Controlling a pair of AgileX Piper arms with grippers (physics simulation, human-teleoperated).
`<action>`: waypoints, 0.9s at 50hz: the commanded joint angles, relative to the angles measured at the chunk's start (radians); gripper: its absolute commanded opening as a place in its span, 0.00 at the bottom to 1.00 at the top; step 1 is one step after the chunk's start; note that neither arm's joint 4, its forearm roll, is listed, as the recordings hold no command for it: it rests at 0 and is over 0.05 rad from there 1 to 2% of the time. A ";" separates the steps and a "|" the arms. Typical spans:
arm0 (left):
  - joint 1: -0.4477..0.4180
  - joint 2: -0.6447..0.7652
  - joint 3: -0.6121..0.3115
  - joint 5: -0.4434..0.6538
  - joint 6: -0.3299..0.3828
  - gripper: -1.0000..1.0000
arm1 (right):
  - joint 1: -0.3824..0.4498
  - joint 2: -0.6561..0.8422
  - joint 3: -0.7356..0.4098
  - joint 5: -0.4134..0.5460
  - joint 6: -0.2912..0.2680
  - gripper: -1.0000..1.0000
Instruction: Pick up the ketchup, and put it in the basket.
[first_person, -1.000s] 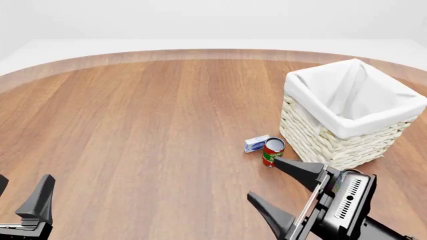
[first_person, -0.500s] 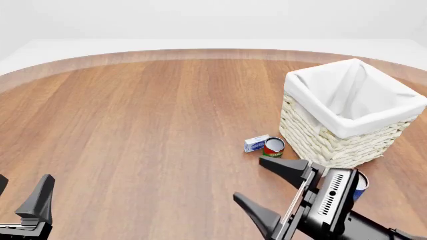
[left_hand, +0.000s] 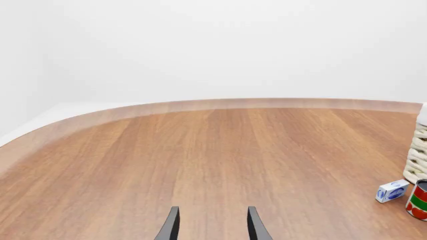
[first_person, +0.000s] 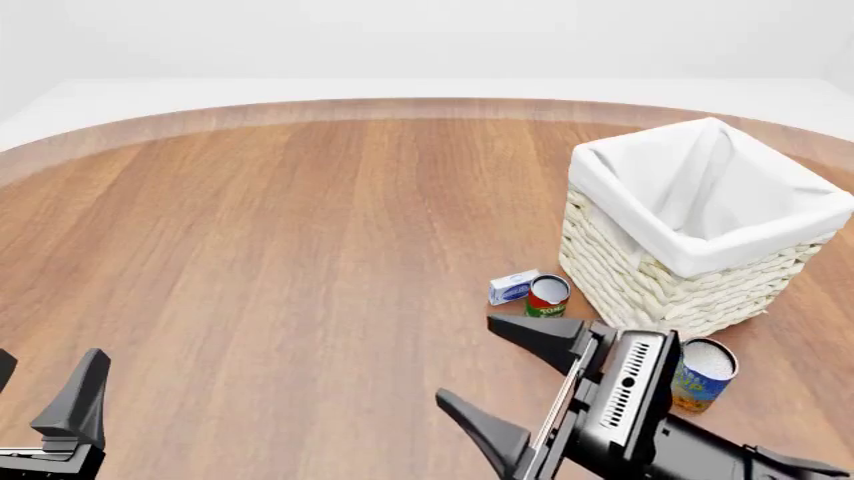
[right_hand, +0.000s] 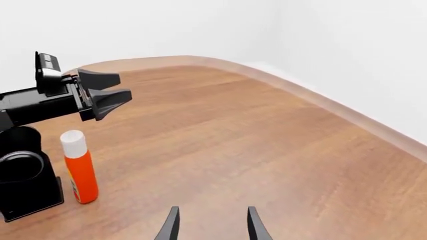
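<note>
On the table, close beside the left arm's base in the right wrist view, the ketchup stands upright; the front view does not show it. It looks light, stiff and smooth, best pinched across its orange body below the cap. The right gripper is spread wide, holding nothing. The left gripper is parted and empty too. The basket sits well off.

Simulated tabletop, blank white surround

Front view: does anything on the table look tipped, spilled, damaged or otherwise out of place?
Nothing stands out. The cream woven wicker basket sits upright; the red-and-green can and blue-and-orange can stand upright; the small white-and-blue box lies beside the red can. No spills.
</note>
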 joint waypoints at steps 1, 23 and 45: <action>0.000 0.000 0.000 0.000 0.000 1.00 | 0.027 0.040 -0.027 -0.007 0.000 1.00; 0.000 0.000 0.000 0.000 0.000 1.00 | 0.074 0.121 -0.082 -0.010 0.014 1.00; 0.000 0.000 0.000 0.000 0.000 1.00 | 0.146 0.199 -0.152 0.010 0.024 1.00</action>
